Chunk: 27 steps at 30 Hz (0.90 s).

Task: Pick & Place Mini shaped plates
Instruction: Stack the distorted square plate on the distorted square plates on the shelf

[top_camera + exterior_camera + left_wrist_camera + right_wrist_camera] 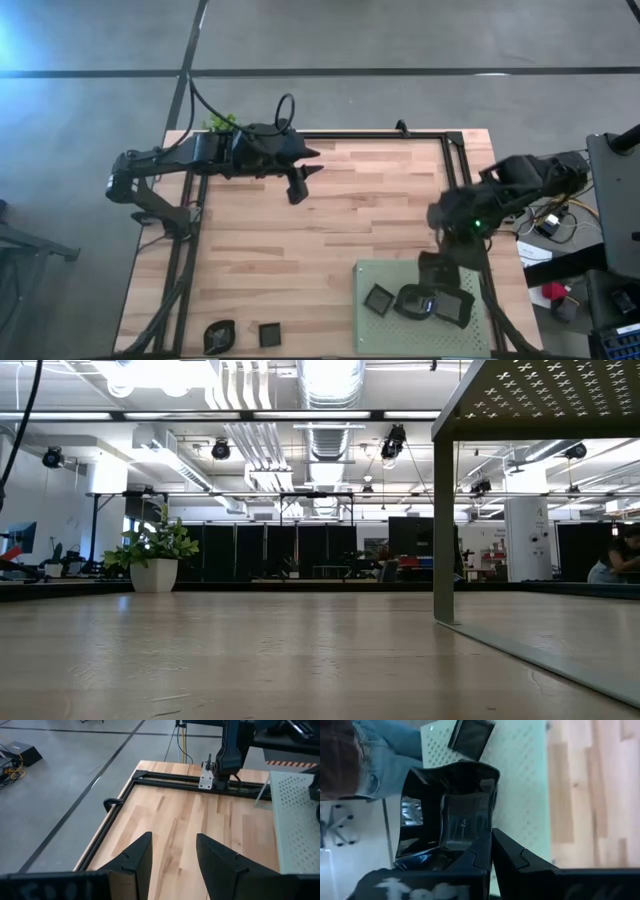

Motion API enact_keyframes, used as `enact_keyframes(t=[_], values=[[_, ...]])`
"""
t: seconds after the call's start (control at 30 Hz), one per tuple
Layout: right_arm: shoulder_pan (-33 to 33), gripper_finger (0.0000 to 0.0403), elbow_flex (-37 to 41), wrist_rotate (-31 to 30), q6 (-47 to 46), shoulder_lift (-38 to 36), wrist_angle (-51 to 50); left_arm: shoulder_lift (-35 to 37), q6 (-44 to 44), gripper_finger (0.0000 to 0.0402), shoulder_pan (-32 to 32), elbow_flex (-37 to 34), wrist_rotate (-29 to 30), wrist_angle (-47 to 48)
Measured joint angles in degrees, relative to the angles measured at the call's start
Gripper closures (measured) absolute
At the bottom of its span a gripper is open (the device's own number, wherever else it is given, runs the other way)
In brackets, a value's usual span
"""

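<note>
Under right gripper (492,851), pinched onto glossy black wavy-rimmed plate (450,810) held above green perforated stand (520,780); next, release. Left gripper (172,857) spread, idle.

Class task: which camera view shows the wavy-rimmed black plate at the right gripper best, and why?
The right wrist view: the wavy-rimmed black plate fills it, glossy, held above the green stand, right gripper shut at its rim. The high view shows it small. The low and left wrist views do not show it.

Two dark jointed arms; left gripper (172,862) has angular black fingers; a green light glows on the right arm (478,224).
</note>
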<state>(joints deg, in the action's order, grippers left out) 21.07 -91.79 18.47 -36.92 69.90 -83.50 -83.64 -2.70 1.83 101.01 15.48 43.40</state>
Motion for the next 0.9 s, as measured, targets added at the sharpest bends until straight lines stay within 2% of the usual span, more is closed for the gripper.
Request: enact_keyframes(t=[0.33,0.47,0.67,0.9], values=[[15.3,0.0394,0.1,-9.0,-22.8,0.8,-2.0,0.0,0.6,0.0255,-0.1,0.0,-0.1,1.7],[19.4,0.0394,0.3,-9.5,-30.0,2.3,-3.4,0.0,2.2,0.0255,-0.1,0.0,-1.9,2.9],[23.3,0.0394,1.0,-9.6,-35.6,5.1,-3.3,0.0,5.1,0.0255,-0.2,0.0,-9.5,4.2],[25.6,0.0394,1.3,-9.5,-37.1,9.1,-3.3,0.0,5.1,0.0255,-0.2,-0.1,-10.4,4.2]])
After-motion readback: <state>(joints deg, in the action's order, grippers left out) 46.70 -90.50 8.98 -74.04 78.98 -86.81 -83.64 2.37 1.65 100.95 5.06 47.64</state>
